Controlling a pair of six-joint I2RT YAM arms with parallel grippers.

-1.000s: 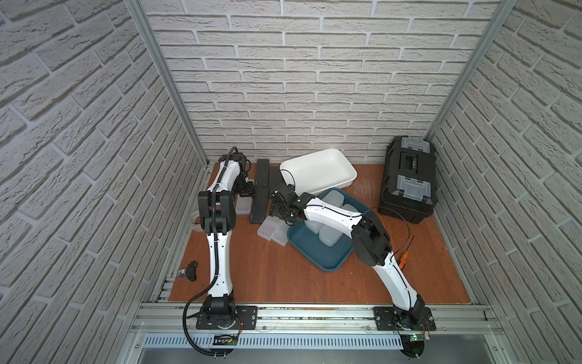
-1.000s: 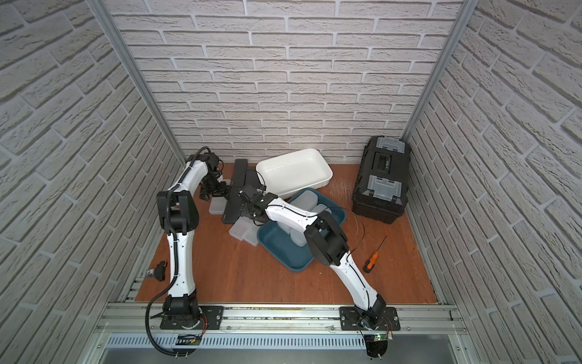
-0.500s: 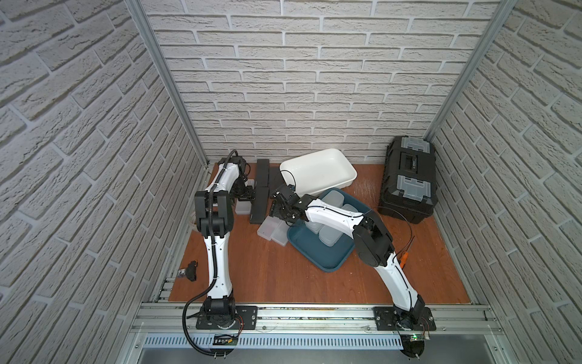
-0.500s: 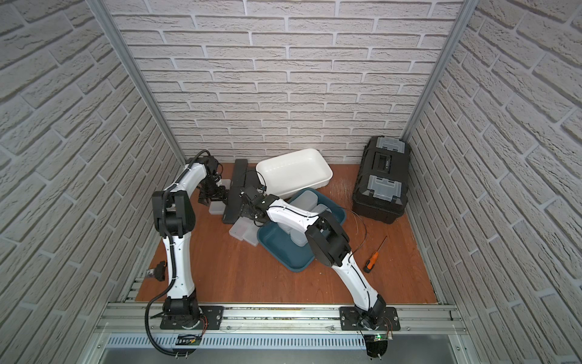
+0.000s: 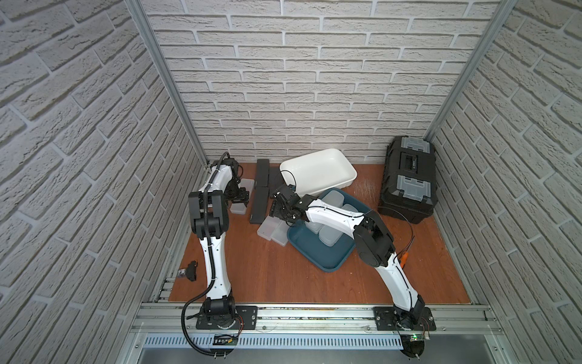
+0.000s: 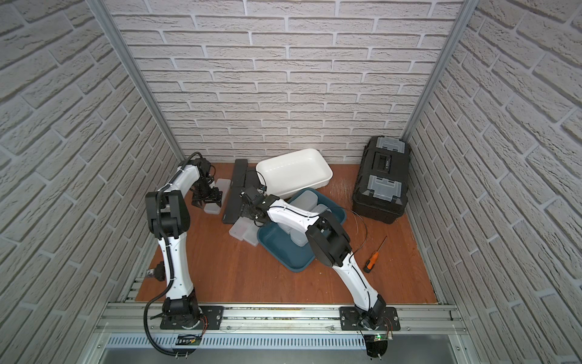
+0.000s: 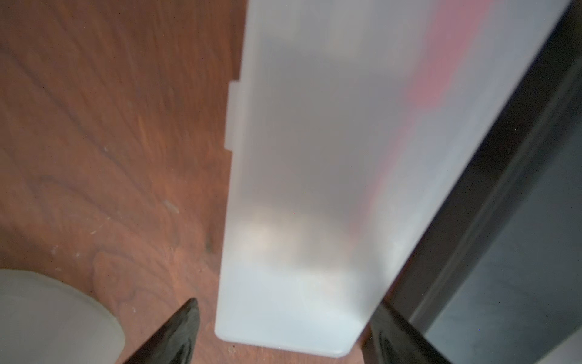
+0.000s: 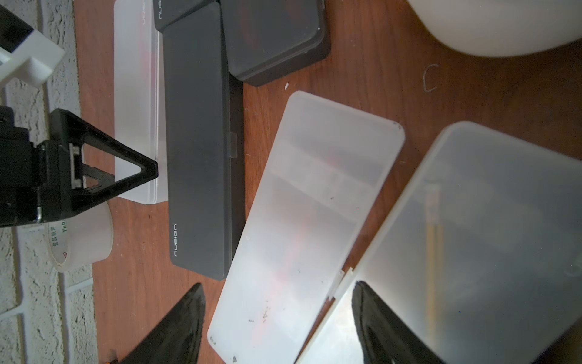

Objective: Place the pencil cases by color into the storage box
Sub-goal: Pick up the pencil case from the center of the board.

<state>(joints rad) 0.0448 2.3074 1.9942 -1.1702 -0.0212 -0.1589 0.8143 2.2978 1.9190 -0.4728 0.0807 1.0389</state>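
between the parted fingers point(image 7: 176, 334) of the left end effector point(image 7: 285, 304), a frosted pencil case point(image 7: 315, 157), not gripped

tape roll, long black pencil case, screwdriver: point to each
tape roll point(image 8: 91, 239): right wrist view, its outer wall
long black pencil case point(image 8: 196, 151): right wrist view, middle of its lid
screwdriver point(image 6: 372, 260): in a top view, its orange handle

Close view down onto a long frosted translucent white plastic case point(image 7: 315, 189) lying flat on the reddish-brown wooden counter point(image 7: 110, 126). The end effector point(image 7: 285, 305) has its two black fingertips point(image 7: 179, 334) standing apart, one on either side of the case's near end, with bare wood showing beside one tip. A matte black case point(image 7: 519, 252) lies just beside one long edge. A pale blurred rounded object point(image 7: 47, 315) fills one corner
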